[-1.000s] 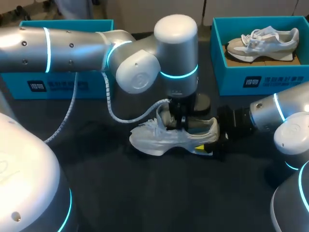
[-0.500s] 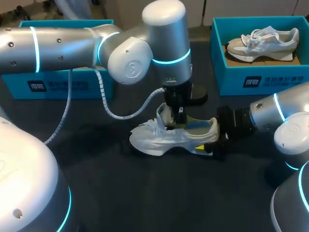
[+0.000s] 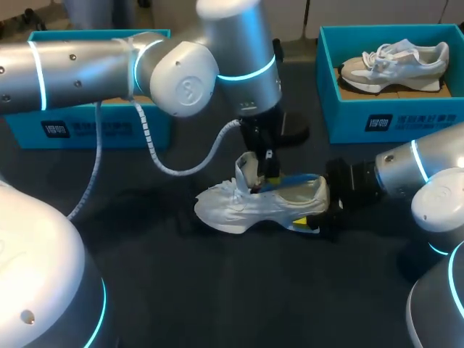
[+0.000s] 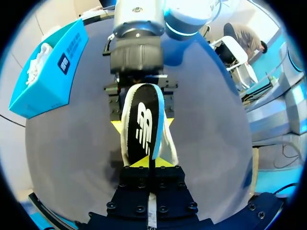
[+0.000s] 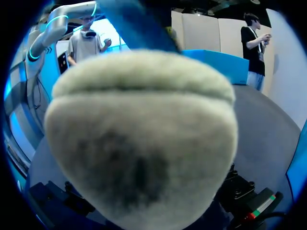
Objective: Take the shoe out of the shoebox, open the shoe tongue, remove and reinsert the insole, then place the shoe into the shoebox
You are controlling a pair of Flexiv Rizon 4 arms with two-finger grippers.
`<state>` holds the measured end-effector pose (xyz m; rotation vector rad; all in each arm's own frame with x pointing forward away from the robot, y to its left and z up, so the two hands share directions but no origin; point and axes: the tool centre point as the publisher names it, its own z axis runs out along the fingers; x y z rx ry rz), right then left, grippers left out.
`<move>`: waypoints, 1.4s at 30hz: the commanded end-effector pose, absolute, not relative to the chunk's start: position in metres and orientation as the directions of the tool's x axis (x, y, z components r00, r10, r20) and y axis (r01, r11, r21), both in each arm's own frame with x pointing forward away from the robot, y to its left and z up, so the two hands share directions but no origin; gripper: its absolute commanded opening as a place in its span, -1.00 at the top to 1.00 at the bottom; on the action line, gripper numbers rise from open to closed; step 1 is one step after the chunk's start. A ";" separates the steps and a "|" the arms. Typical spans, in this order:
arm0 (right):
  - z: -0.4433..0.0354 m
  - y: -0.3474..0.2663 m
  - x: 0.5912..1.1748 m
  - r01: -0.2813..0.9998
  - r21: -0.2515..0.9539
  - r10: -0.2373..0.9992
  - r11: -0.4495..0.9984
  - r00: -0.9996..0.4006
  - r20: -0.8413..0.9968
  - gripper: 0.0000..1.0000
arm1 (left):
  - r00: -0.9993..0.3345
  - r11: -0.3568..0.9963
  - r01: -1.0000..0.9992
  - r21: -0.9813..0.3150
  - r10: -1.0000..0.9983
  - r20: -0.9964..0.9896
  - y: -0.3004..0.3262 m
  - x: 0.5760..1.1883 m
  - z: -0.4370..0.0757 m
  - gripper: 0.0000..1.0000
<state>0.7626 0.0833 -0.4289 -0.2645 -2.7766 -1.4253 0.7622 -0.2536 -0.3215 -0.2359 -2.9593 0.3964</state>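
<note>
Above the shoe [image 3: 246,206], left gripper [image 4: 146,162] pinches the insole [image 4: 142,120] (black, blue-edged).

left hand [image 3: 269,172] gripping insole [image 3: 296,178], right hand [image 3: 317,212] gripping shoe [image 3: 239,206]

Pale grey shoe [image 3: 239,206], black blue-edged insole [image 4: 143,125] with white mark, teal shoebox [image 3: 406,119], dark table [image 3: 217,290].

Shoe [image 5: 144,143]: heel blurred, filling my right wrist view.
Right gripper [image 3: 313,217]: far finger hidden behind the heel.
Shoe interior: only partly masked by the insole [image 4: 143,124].
Left shoebox [image 3: 72,129]: largely covered by my left arm [image 3: 87,65].
</note>
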 end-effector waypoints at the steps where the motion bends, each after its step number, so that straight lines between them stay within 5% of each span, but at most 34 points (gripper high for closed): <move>1: -0.432 0.085 0.763 0.156 0.802 0.148 0.576 -0.985 0.085 1.00 | -0.976 0.949 0.138 -0.283 0.179 0.124 -0.257 0.760 -0.314 1.00; 15: -0.432 0.085 0.763 0.156 0.802 0.148 0.576 -0.985 0.085 1.00 | -0.968 0.937 0.164 -0.308 0.213 0.134 -0.270 0.747 -0.308 0.99; 16: -0.432 0.085 0.763 0.156 0.802 0.148 0.576 -0.985 0.085 1.00 | -0.968 0.937 0.163 -0.308 0.212 0.135 -0.270 0.747 -0.309 0.55; 20: -0.432 0.085 0.763 0.156 0.802 0.148 0.576 -0.985 0.085 1.00 | -0.974 0.934 0.148 -0.326 0.196 0.118 -0.266 0.745 -0.309 0.04; 27: -0.432 0.085 0.763 0.156 0.802 0.148 0.576 -0.985 0.085 1.00 | -0.980 0.918 0.162 -0.362 0.192 0.049 -0.261 0.741 -0.305 -0.32; 34: -0.432 0.085 0.763 0.156 0.802 0.148 0.576 -0.985 0.085 1.00 | -0.983 0.900 0.173 -0.400 0.184 -0.012 -0.263 0.740 -0.307 -0.34; 42: -0.432 0.085 0.763 0.156 0.802 0.148 0.576 -0.985 0.085 1.00 | -0.988 0.888 0.154 -0.434 0.147 -0.049 -0.273 0.747 -0.317 0.04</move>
